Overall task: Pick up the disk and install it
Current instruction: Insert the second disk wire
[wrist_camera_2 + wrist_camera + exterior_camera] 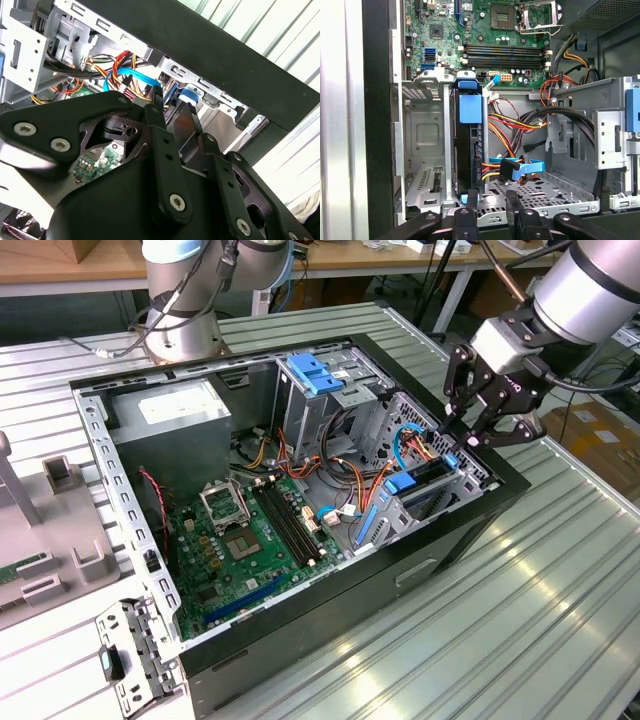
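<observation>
Black gripper (pixel 478 425) up close above the computer case (pixel 420 570) edge, fingers (pixel 159 107) spread open and holding nothing, disk (pixel 470 145) with blue rails standing upright in its metal slot just below.

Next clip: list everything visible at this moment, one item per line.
computer case: one, black, open, on the table
disk: one, blue-railed, standing on edge in a bay by the case wall
motherboard: one, green, case floor
power supply: one, grey, case corner
latch piece: one, light blue, atop the drive cage
cables: several, orange, yellow, red, beside the disk
table: one, ribbed metal
gripper: one, black, above the disk
</observation>
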Motion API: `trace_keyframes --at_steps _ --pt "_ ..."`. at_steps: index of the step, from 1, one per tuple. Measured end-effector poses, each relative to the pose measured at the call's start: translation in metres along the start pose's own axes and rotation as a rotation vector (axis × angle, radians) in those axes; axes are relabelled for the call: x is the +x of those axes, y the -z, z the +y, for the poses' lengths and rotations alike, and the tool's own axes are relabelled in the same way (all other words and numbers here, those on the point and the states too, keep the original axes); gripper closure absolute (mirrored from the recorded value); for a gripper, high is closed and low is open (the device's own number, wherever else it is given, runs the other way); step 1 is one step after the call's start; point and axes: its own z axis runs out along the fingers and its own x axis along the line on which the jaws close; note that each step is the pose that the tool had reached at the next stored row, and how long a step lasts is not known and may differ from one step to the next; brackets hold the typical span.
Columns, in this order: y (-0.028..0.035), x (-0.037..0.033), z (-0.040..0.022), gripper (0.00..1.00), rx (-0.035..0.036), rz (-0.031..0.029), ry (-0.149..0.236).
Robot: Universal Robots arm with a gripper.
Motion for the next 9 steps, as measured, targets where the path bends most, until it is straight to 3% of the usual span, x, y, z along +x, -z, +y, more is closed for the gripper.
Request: trace_keyframes --at_steps 4,9 --pt "0.0054 -0.0014 0.0000 0.64 -0.0001 -0.0038 0.000" --pt "0.0060 -0.0051 0.0024 0.64 -0.0002 -0.0075 0.000"
